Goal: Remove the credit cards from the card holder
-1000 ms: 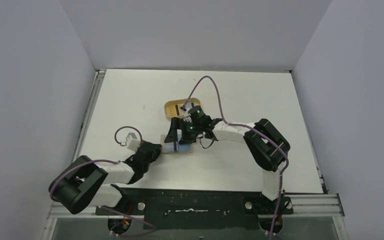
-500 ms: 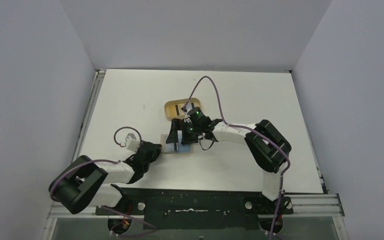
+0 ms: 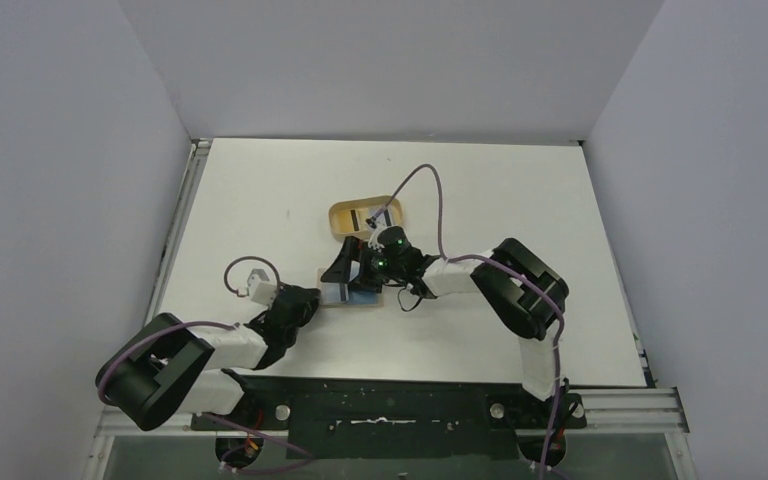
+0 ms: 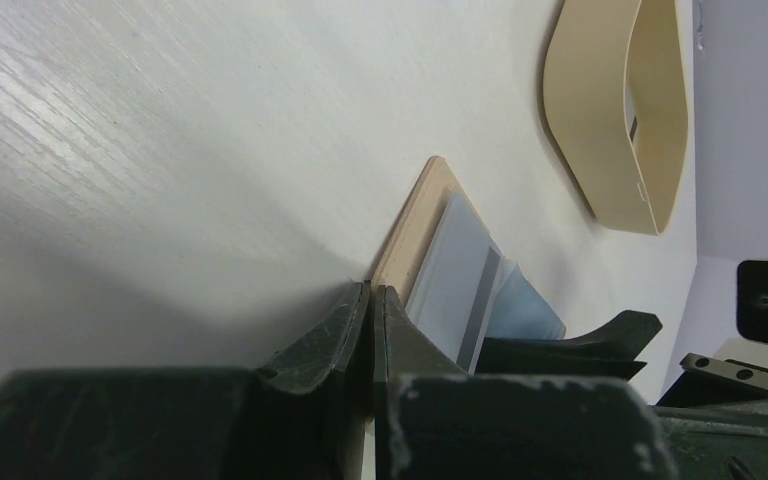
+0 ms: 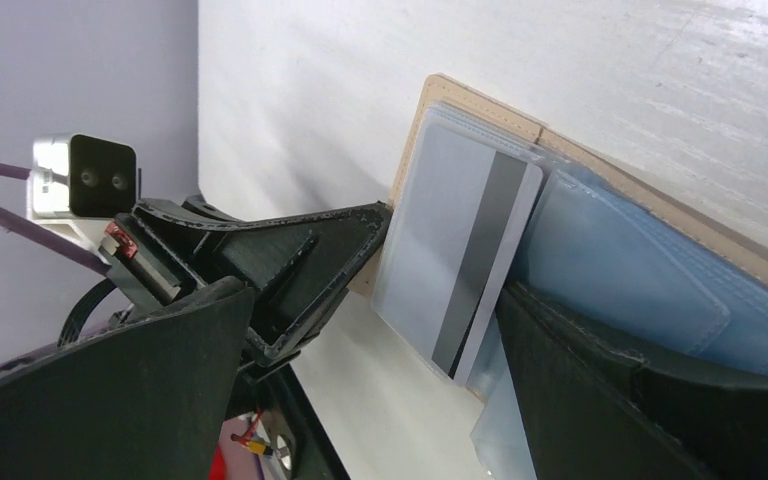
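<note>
We counted one card holder (image 4: 408,235), three credit cards (image 5: 440,260), one oval tray (image 4: 585,120), and two tools: left tool (image 4: 371,300), right tool (image 5: 375,300).

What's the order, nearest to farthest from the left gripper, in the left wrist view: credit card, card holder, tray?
1. card holder: its tan edge is pinched between the closed fingers of the left gripper.
2. credit card: grey with a dark stripe, lying on the holder just beyond the fingertips.
3. tray: upper right of the view, well apart from both.
</note>
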Robot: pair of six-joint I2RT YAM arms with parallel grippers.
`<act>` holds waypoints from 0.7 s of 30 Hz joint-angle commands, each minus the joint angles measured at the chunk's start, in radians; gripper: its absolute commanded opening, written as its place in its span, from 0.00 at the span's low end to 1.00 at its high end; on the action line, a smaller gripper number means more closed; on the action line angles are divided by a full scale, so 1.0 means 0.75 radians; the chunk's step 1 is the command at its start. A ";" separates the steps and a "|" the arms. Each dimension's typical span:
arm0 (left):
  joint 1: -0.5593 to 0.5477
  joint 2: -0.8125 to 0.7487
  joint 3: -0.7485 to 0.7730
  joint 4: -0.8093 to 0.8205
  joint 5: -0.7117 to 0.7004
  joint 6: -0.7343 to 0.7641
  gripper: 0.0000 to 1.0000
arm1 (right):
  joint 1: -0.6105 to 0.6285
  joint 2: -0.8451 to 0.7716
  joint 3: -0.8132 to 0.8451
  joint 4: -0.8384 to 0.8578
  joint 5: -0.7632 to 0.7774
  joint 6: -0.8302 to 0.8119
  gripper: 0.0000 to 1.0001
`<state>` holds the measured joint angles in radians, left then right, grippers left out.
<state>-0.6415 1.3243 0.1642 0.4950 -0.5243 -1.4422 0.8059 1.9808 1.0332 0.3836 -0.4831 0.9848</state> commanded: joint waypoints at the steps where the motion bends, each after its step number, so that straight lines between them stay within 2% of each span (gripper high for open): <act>1: 0.002 0.022 -0.056 -0.186 -0.023 0.020 0.00 | 0.010 0.071 -0.104 0.319 -0.044 0.205 1.00; 4: 0.002 0.019 -0.063 -0.187 -0.025 0.021 0.00 | 0.010 0.052 -0.104 0.346 -0.061 0.217 1.00; 10: 0.003 0.013 -0.067 -0.187 -0.025 0.020 0.00 | 0.006 0.004 -0.046 0.224 -0.104 0.169 1.00; 17: 0.002 0.006 -0.068 -0.190 -0.031 0.026 0.00 | 0.007 0.046 0.059 0.307 -0.297 0.241 1.00; 21: 0.002 0.010 -0.062 -0.190 -0.031 0.030 0.00 | 0.015 0.042 0.184 0.078 -0.373 0.092 1.00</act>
<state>-0.6395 1.3071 0.1444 0.4980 -0.5556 -1.4551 0.7925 2.0281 1.0603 0.5095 -0.6334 1.1290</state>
